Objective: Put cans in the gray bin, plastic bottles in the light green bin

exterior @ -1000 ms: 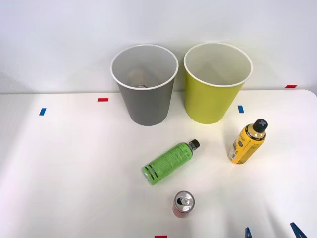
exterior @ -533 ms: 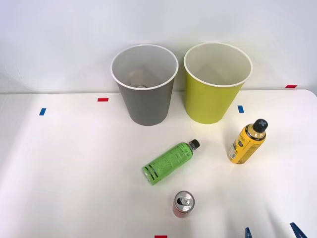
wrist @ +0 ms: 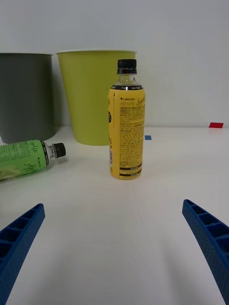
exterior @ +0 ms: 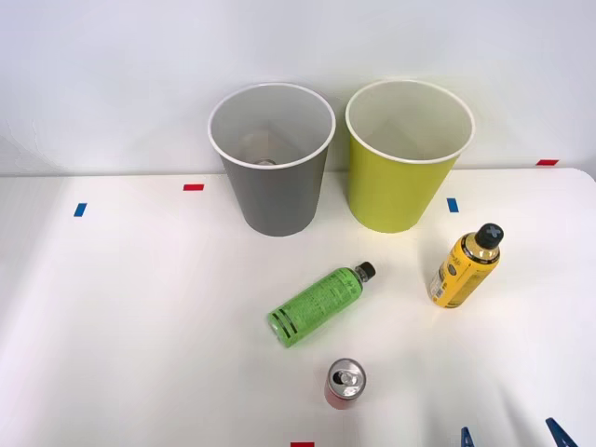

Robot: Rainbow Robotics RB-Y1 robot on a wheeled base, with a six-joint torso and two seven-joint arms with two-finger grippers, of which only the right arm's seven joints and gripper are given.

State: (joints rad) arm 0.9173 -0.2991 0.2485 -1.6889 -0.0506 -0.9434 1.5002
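My right gripper: fingers spread wide, nothing held, low over the table.
Yellow bottle: straight ahead of my gripper, centred on the finger gap, upright, long axis vertical.
Light green bin: just behind the yellow bottle.
Green bottle: lying on its side, left of the yellow bottle.
Red can: upright, near the green bottle's base.

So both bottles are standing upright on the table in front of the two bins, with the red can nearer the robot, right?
Not quite. Only the yellow-orange bottle stands upright; the green bottle lies on its side, as the front view shows. The rest holds.
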